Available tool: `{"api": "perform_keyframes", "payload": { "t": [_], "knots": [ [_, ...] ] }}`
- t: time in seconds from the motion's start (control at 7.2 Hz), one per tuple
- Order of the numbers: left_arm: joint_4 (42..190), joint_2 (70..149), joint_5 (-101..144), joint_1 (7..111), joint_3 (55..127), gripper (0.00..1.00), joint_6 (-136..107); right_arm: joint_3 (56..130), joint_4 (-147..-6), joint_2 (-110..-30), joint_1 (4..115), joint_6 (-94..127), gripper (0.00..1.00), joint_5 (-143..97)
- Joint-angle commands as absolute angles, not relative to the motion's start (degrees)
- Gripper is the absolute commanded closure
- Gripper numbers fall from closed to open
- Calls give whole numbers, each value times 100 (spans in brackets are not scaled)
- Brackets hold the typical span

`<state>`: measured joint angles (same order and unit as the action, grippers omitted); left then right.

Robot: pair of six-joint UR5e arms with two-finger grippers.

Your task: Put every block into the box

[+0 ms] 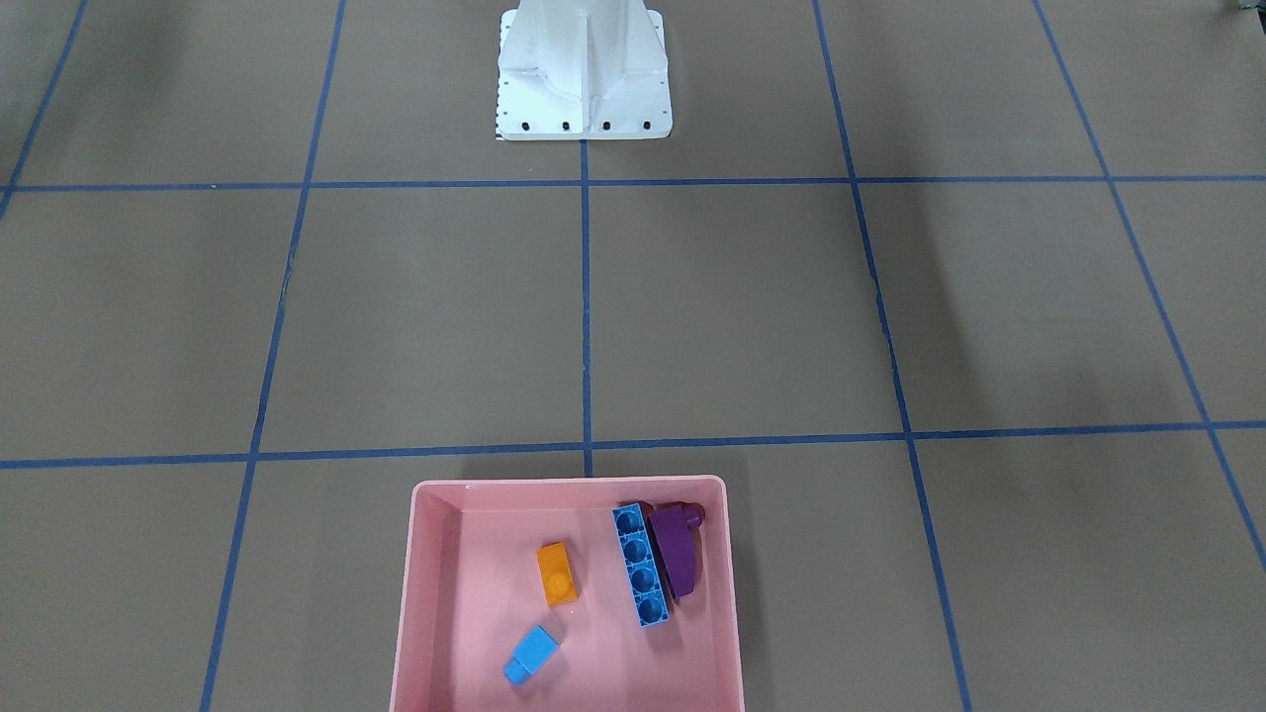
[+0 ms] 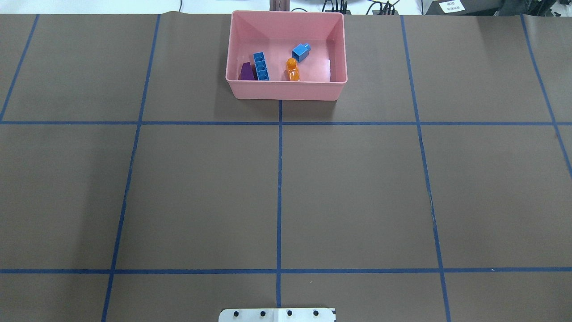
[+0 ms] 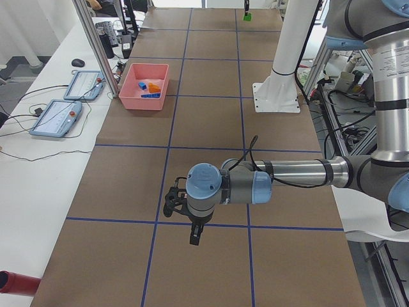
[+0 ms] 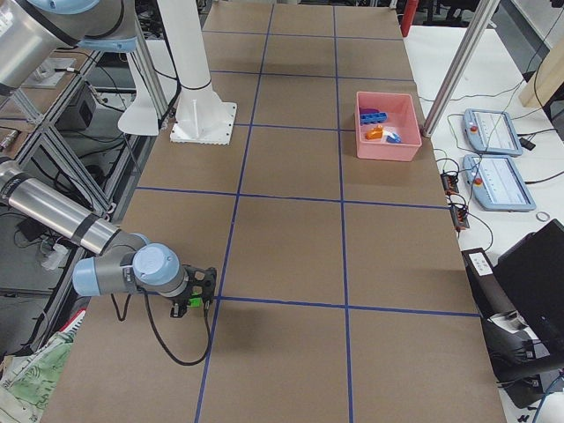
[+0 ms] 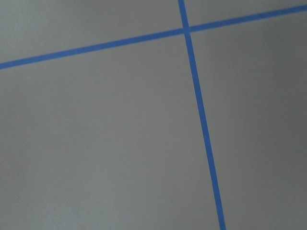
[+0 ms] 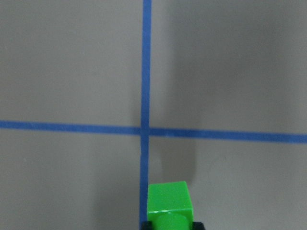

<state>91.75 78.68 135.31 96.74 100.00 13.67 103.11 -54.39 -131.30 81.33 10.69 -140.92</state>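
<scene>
The pink box [image 2: 286, 89] stands at the table's far edge from the robot. In it lie an orange block [image 2: 292, 71], a small light-blue block [image 2: 301, 52], a long light-blue block [image 2: 261, 66] and a purple sloped block [image 2: 246, 71]. The same box [image 1: 569, 494] shows in the front view. My right gripper [image 6: 171, 224] is shut on a green block [image 6: 167, 200], held low over a tape crossing far from the box; the green block [image 4: 195, 302] also shows in the right side view. My left gripper [image 3: 171, 203] hangs over bare table; open or shut I cannot tell.
The white robot base [image 1: 584, 74] stands mid-table at the robot's side. Blue tape lines [image 2: 279, 179] divide the brown table into squares. Tablets [image 3: 61, 118] and cables lie on a side bench beyond the box. An aluminium post [image 3: 96, 45] rises beside the box.
</scene>
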Motion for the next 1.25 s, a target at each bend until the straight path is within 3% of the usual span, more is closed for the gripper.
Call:
{"api": "perform_keyframes", "payload": {
  "t": [0.0,0.42,0.69,1.11],
  "knots": [
    [9272,7875,13544,9659,10011,0,1345,10590,-6893,-11741,8313,1090,100,-14080],
    [9272,7910,13544,9650,9993,0,1336,10591,-9779,-8695,8412,1090,100,-13862],
    [9264,7919,13544,9642,9993,0,1336,10425,-11104,-7170,7888,1133,100,-13037],
    [9272,7919,13544,9642,9993,0,1336,8962,-11101,-5131,6973,2544,100,-13008]
  ]
}}
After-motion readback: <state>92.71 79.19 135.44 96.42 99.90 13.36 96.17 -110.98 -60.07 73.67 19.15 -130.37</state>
